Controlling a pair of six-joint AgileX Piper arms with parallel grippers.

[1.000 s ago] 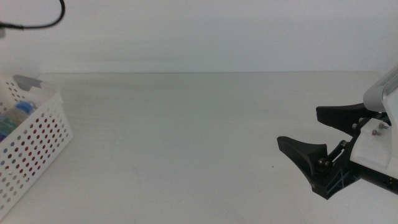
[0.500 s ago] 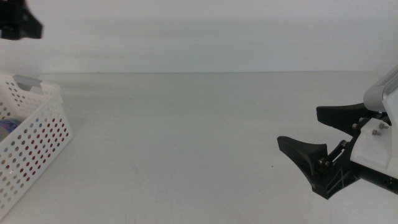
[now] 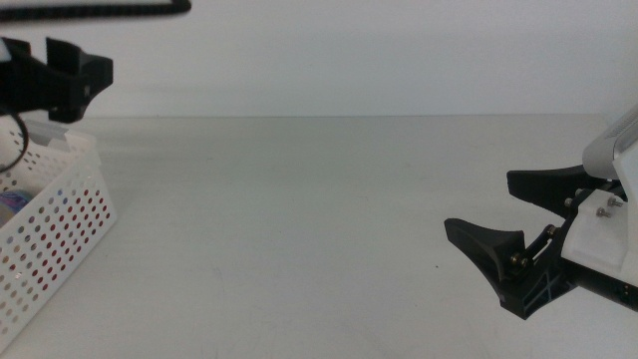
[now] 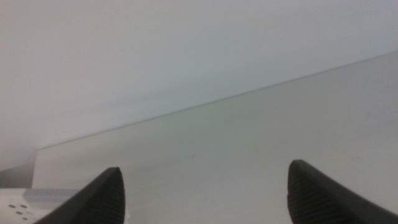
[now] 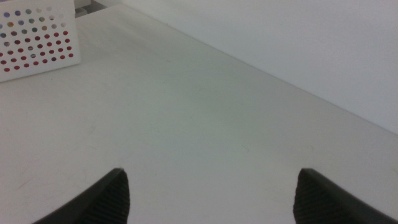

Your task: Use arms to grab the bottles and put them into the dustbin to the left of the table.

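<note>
While the right arm waited at the near right side of the big plain white table, its right gripper hung well above the tabletop with its two black forked jaws spread wide apart and nothing between them. Its white boxy housing showed at the picture's right edge. In the right wrist view the same two dark jaws stood far apart over bare table.

Farther off, at the left edge of the table, stood the white plastic dustbin with rows of round holes. It was well apart from the right gripper, right across the table. Red and blue colours showed through the holes, and a bit of something blue peeked over the rim, but I could not tell which bottle it was. No label or writing could be read anywhere. The right wrist view showed one holed wall of the dustbin far away, with red, blue and yellow spots in the holes.

Above the far end of the dustbin hung the left gripper, black, with a black cable over it. Its jaws were apart and held nothing. In the left wrist view a corner of the dustbin lay just beside one jaw.
</note>
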